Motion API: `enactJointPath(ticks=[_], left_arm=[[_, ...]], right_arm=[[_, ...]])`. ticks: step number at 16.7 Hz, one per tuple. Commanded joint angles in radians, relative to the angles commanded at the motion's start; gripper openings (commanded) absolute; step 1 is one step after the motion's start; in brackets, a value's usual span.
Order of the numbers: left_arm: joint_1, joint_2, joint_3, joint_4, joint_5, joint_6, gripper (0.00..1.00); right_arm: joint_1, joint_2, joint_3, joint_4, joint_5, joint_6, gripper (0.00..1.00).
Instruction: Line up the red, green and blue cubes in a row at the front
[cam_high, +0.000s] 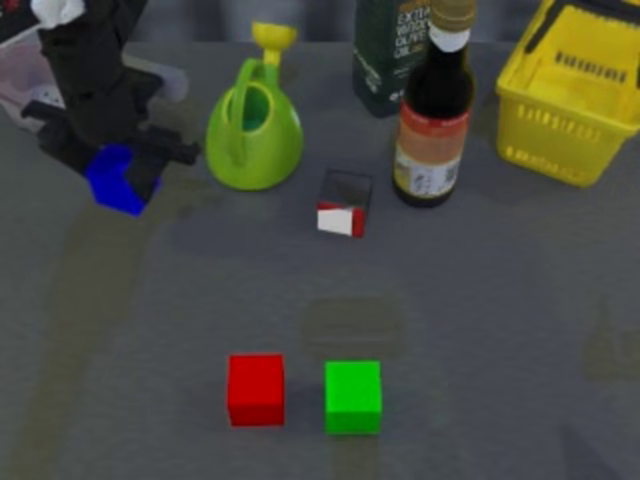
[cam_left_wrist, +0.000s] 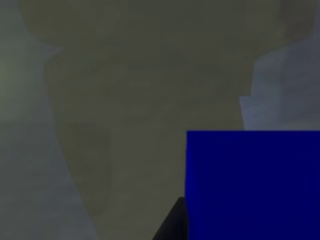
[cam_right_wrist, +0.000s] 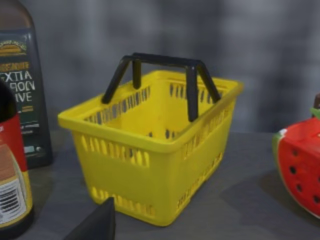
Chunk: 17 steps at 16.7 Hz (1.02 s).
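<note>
Top view shows my left gripper at the table's far left, clamped on the blue cube; the left wrist view confirms the cube sits between the fingers. Outward from there, the red cube and green cube already stand side by side at the front, near each other but apart. I judge two thirds done: the blue cube must yet join the row. My right arm is parked, facing the yellow basket.
</note>
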Motion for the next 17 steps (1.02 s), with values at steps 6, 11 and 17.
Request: enactJointPath(ticks=[6,11,17], left_arm=[[-0.311,0.042,0.075,-0.055,0.001,-0.469,0.00],[-0.599,0.057,0.122,-0.093,0.003,-0.920,0.00],[-0.816,0.042,0.150,-0.105,-0.003,-1.211,0.00]], right_arm=[[0.000,0.000,0.000,0.000,0.000,0.000,1.00],[0.000,0.000,0.000,0.000,0.000,0.000,1.00],[0.000,0.000,0.000,0.000,0.000,0.000,1.00]])
